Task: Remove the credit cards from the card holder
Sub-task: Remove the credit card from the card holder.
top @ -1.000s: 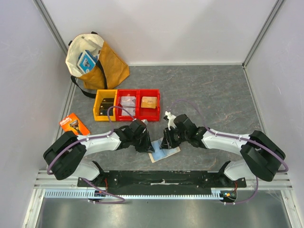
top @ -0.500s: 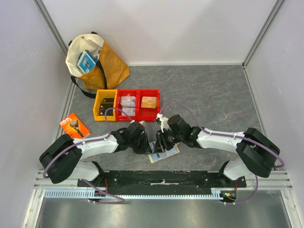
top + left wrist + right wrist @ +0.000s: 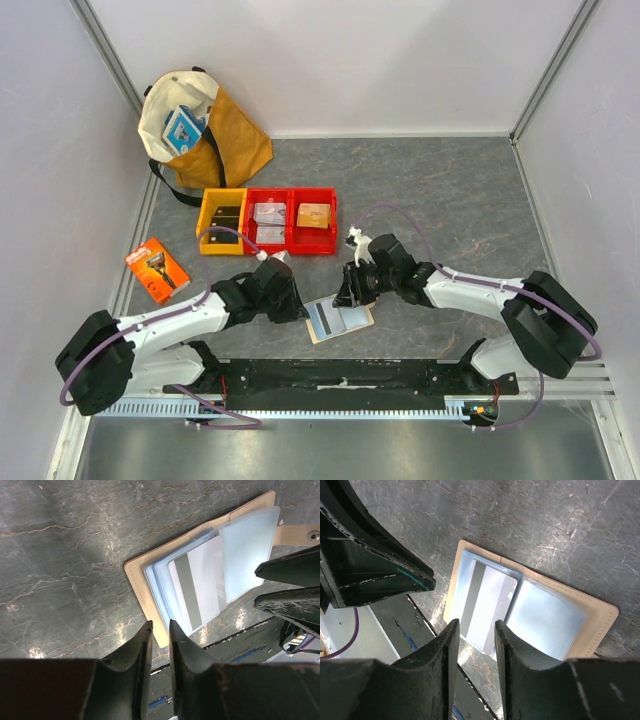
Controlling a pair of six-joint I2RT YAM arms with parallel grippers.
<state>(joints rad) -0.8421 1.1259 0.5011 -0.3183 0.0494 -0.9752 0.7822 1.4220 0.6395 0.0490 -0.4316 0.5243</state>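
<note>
The grey card lies longways toward the table's near edge, just right of my left tool. It and my right tool gape slightly, empty.

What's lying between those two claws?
The open card holder, a grey card showing inside, lies on the table between the left gripper and right gripper. The top and left wrist views both show it.

You'll find the card holder lower centre, a credit card in it. Bins lie above, bag upper left.
</note>
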